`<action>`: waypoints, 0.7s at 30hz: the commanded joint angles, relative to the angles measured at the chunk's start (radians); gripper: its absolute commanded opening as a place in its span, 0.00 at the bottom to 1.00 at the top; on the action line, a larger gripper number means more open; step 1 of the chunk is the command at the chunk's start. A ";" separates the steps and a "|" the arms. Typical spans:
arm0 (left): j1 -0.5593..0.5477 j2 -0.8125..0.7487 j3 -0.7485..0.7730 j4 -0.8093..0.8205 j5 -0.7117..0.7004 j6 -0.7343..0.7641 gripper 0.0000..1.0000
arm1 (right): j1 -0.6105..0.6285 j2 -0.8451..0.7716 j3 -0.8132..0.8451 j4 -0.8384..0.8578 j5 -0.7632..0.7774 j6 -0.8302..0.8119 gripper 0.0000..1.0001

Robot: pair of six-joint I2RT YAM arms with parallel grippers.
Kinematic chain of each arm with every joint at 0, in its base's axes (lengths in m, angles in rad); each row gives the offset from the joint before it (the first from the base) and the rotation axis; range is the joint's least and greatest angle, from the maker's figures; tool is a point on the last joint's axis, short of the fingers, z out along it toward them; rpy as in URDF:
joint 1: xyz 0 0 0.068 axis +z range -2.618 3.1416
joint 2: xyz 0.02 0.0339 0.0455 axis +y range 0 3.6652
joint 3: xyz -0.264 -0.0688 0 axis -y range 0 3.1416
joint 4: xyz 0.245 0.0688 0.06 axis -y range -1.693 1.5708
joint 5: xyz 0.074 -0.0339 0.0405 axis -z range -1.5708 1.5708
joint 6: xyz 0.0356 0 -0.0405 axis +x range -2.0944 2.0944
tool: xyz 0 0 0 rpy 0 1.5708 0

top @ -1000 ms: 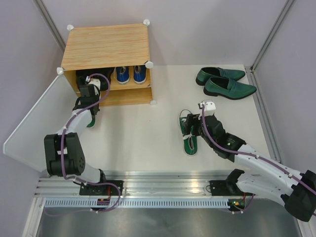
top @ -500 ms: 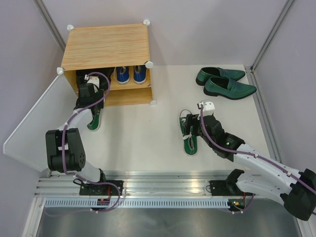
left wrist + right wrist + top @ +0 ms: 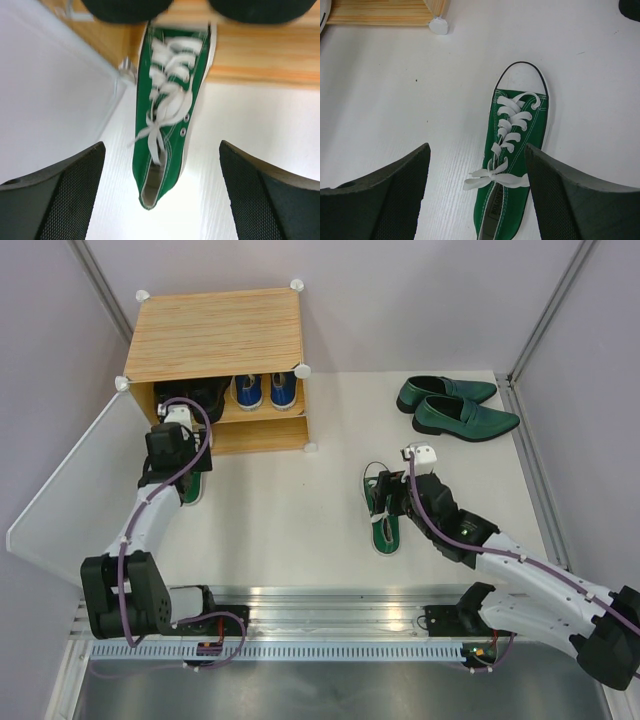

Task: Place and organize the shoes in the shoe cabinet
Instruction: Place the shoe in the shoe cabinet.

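One green sneaker [image 3: 167, 115] lies on the table with its toe at the shoe cabinet's [image 3: 215, 335] lower shelf, below the black boots [image 3: 125, 7]. My left gripper [image 3: 162, 150] hangs open over its heel and touches nothing; from above the left gripper [image 3: 183, 462] partly covers that sneaker [image 3: 191, 487]. The other green sneaker [image 3: 515, 155] lies mid-table, and my right gripper [image 3: 477, 150] stands open just above its laces. Blue sneakers [image 3: 265, 391] sit on the upper shelf. The dark-green loafers [image 3: 455, 410] lie at the far right.
The frosted white door panel [image 3: 70, 490] lies swung open to the left of the cabinet, beside my left arm. A white corner connector [image 3: 439, 25] marks the cabinet's near right foot. Grey walls close the table's back and sides.
My left gripper opened and let go of the green sneaker, then drew back and up from the cabinet. The sneaker stayed by the lower shelf. The right arm has not moved.
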 commanded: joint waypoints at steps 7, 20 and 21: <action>0.070 0.031 -0.109 -0.104 0.115 -0.101 0.93 | -0.003 -0.066 -0.007 0.029 -0.021 0.000 0.79; 0.078 0.086 -0.095 -0.082 0.106 -0.086 0.43 | -0.003 -0.086 -0.010 0.031 -0.021 0.002 0.80; 0.078 0.086 -0.092 -0.087 0.106 -0.086 0.42 | -0.003 -0.086 -0.010 0.031 -0.020 0.002 0.79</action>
